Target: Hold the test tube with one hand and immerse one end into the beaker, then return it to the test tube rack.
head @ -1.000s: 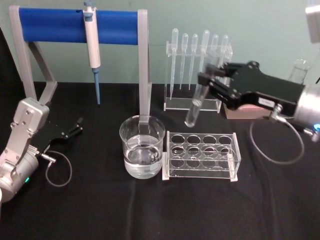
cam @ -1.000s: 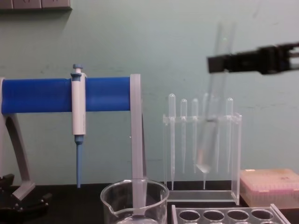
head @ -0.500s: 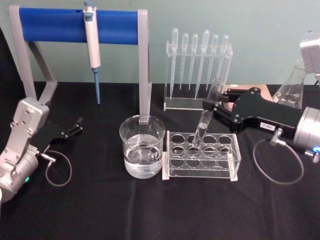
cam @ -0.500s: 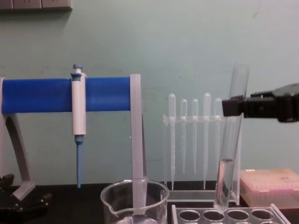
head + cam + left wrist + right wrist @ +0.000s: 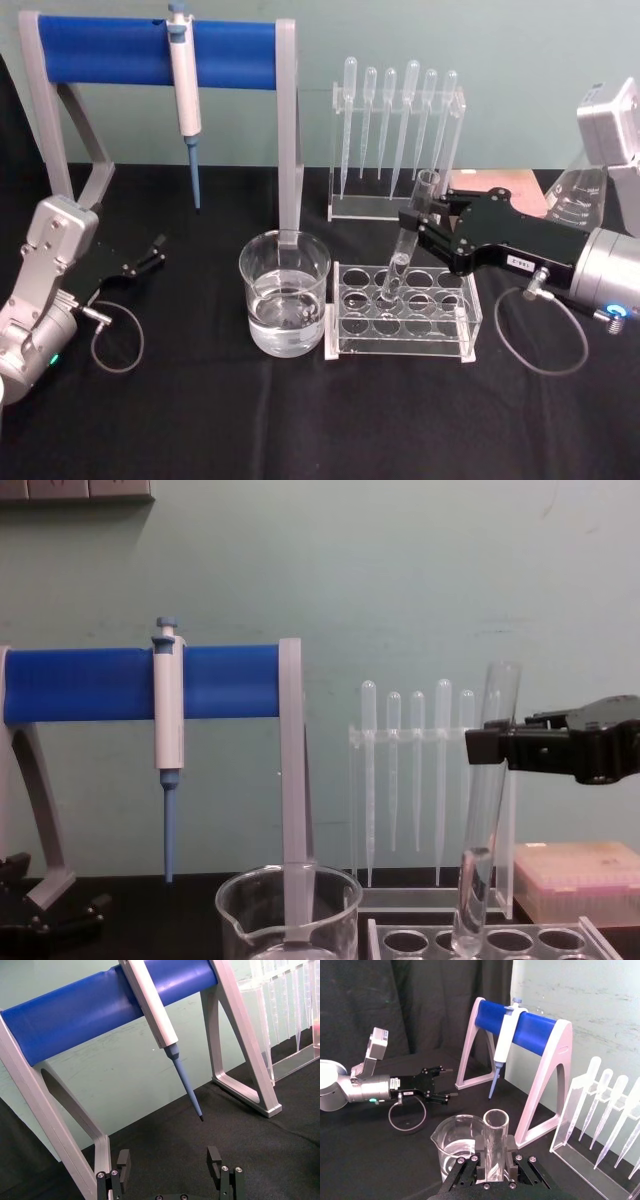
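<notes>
The test tube point(image 5: 407, 240) is a long clear glass tube, tilted slightly, with its rounded bottom just at the top of a middle-row hole of the clear tube rack point(image 5: 440, 345). My right gripper point(image 5: 414, 222) is shut on the tube's upper part, just below the rim. The chest view has the test tube point(image 5: 484, 810) reaching down to the rack point(image 5: 590, 942) under the right gripper point(image 5: 492, 746). From the right wrist, the tube's open rim point(image 5: 495, 1121) rises between the fingers. The beaker point(image 5: 285, 293), part full of clear liquid, stands left of the rack. My left gripper point(image 5: 152, 254) rests open at the table's left.
A blue-barred stand point(image 5: 150, 52) carrying a hanging pipettor point(image 5: 184, 90) rises behind the beaker. A clear holder of plastic pipettes point(image 5: 395, 130) stands behind the rack. A glass flask point(image 5: 578, 195) and a pink box point(image 5: 580, 880) sit at the back right.
My right gripper has come down and towards the rack with the test tube. The tube's bottom, earlier in the air, is now only at the mouth of a rack hole. The left arm has not moved.
</notes>
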`<act>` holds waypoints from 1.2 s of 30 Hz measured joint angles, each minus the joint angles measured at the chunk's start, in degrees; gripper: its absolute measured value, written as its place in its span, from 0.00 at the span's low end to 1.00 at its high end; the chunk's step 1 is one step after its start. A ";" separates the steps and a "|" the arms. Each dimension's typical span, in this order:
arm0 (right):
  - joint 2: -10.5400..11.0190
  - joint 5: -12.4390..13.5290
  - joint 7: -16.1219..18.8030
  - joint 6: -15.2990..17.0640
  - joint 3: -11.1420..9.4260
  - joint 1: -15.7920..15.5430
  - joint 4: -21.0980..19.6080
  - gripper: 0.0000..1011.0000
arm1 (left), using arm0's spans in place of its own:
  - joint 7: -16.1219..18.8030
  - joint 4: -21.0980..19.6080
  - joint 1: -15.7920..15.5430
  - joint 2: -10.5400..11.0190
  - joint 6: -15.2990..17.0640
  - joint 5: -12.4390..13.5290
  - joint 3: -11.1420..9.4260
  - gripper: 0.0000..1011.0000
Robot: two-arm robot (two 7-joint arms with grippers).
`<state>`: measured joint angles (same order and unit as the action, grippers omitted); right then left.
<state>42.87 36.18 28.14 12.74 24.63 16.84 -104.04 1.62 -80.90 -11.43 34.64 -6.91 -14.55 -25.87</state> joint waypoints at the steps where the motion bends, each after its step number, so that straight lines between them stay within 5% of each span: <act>1: -0.10 -0.07 0.00 -0.03 0.05 -0.02 0.09 0.24 | 0.00 0.00 0.00 0.00 0.00 0.00 0.00 0.99; 36: -3.13 -6.13 0.81 -1.87 1.99 -1.59 4.94 0.24 | 0.00 0.00 0.00 0.00 0.00 0.00 0.00 0.99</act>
<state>39.74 30.05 28.95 10.87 26.62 15.25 -99.10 1.62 -80.90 -11.43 34.65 -6.91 -14.55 -25.86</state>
